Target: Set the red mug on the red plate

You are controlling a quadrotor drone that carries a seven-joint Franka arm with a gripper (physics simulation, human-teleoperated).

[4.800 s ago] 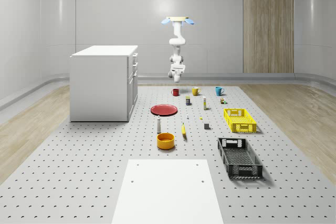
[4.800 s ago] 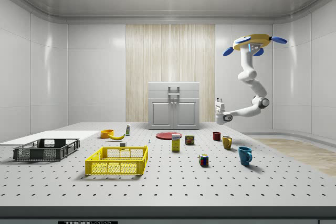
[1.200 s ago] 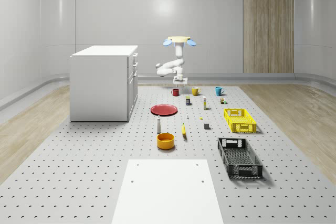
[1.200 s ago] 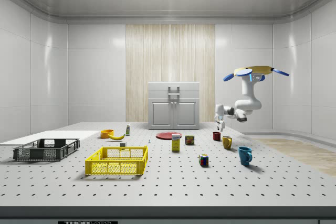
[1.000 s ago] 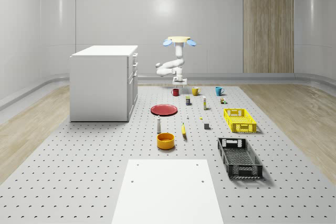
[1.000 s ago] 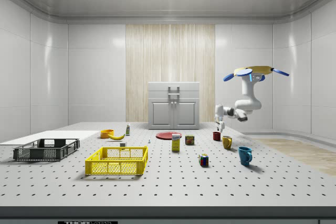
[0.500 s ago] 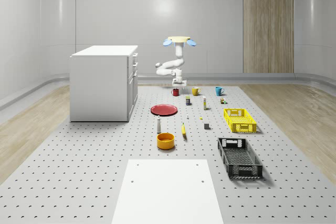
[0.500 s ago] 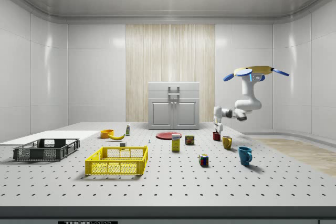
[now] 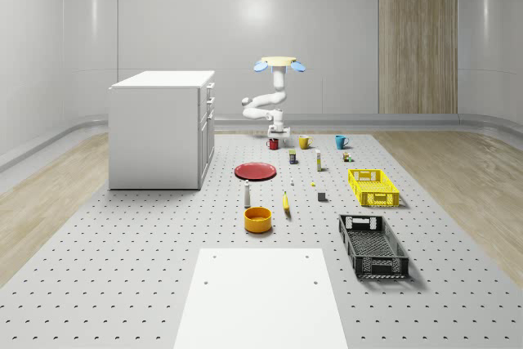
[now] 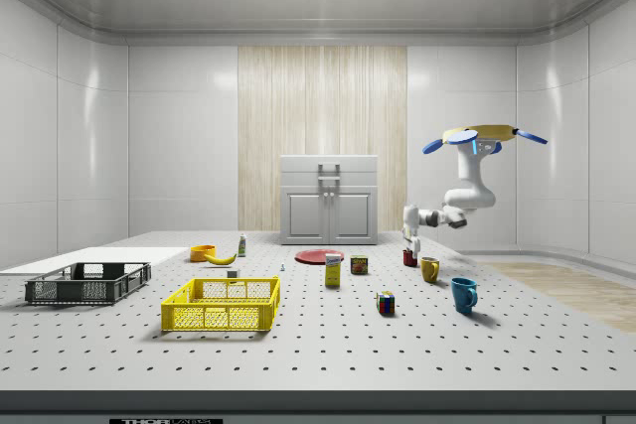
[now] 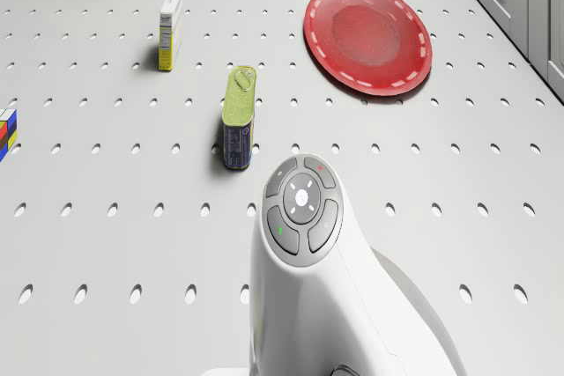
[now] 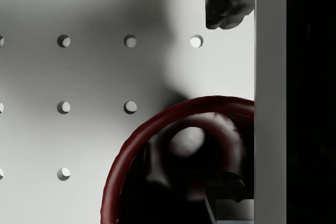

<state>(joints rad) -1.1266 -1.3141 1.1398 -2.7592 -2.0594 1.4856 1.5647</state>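
While our drone (image 10: 483,134) hovers above the far end of the counter (image 9: 147,267), we bend the arm (image 10: 467,191) down and forward so the tool (image 10: 408,240) points straight down at the red mug (image 12: 178,161), one finger inside it; whether it grips we cannot tell. Nearer lies the red plate (image 11: 367,37)

Pale panelled walls, wood strip (image 9: 417,34), grey cabinet (image 9: 162,128) (drawers), perforated tabletop (image 9: 122,267)
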